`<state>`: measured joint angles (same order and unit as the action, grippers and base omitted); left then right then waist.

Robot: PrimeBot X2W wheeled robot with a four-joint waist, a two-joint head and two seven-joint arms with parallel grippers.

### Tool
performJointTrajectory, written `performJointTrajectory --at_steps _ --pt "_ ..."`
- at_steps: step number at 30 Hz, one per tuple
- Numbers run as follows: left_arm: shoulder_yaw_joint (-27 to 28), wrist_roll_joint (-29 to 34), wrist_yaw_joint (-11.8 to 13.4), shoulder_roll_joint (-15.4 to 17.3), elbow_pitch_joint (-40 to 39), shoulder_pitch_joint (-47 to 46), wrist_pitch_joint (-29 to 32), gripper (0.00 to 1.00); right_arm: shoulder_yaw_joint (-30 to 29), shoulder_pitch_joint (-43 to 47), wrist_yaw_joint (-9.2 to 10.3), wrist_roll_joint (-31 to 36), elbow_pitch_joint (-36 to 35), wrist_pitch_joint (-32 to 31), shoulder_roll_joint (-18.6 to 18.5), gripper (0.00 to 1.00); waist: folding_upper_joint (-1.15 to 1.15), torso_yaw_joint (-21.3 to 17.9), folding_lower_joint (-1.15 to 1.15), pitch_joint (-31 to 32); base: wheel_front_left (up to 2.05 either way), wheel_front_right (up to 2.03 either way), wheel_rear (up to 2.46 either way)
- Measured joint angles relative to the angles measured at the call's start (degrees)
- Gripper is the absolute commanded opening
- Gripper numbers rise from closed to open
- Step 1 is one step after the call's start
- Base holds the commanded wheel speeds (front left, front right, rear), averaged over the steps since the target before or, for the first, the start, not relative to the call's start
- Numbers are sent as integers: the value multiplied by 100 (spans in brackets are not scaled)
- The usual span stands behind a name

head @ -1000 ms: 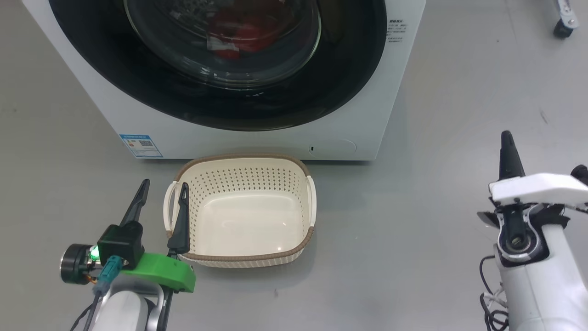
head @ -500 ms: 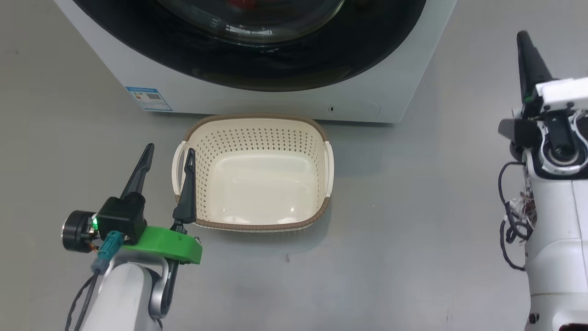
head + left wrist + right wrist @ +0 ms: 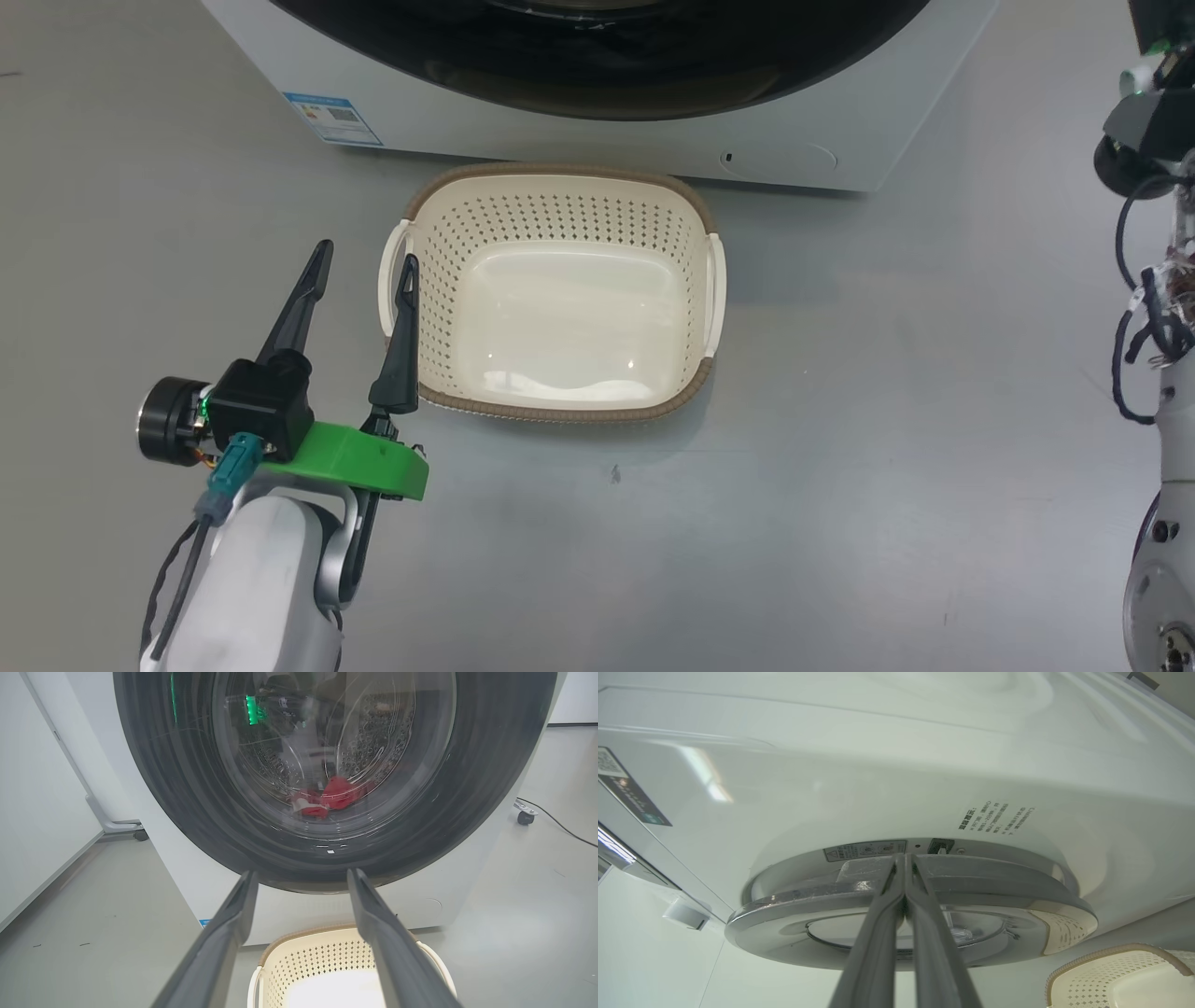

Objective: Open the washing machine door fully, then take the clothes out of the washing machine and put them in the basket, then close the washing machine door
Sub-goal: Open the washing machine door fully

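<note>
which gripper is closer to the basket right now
Left. The left gripper is open right beside the basket, at its left handle. The right gripper is shut and up by the edge of the washing machine door, with the basket well off to its side.

floor (image 3: 840, 448): smooth grey, faint scuffs, soft overhead glare | white partition (image 3: 37, 788): left side, on castor (image 3: 139, 835) | black cable (image 3: 560, 826): lies on floor, right

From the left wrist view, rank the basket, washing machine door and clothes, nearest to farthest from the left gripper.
From the left gripper:
1. basket, just below it.
2. washing machine door, straight ahead, above the basket.
3. clothes, farthest, inside behind the door.
</note>
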<state>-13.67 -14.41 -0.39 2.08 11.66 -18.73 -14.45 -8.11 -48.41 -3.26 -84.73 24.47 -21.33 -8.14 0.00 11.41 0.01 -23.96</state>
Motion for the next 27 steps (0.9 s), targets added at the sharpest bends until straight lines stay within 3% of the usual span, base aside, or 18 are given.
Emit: performJointTrajectory --at_steps 19,27 --pt "-315 -41 -51 -34 -111 -316 0 100 448 -1317 545 -27 336 -1127 -578 0 0 390 0 -554 0 0 0" --pt "-415 -141 -47 -45 -152 -396 0 100 552 -1652 589 16 495 -1339 -627 0 0 502 -1 -726 0 0 0"
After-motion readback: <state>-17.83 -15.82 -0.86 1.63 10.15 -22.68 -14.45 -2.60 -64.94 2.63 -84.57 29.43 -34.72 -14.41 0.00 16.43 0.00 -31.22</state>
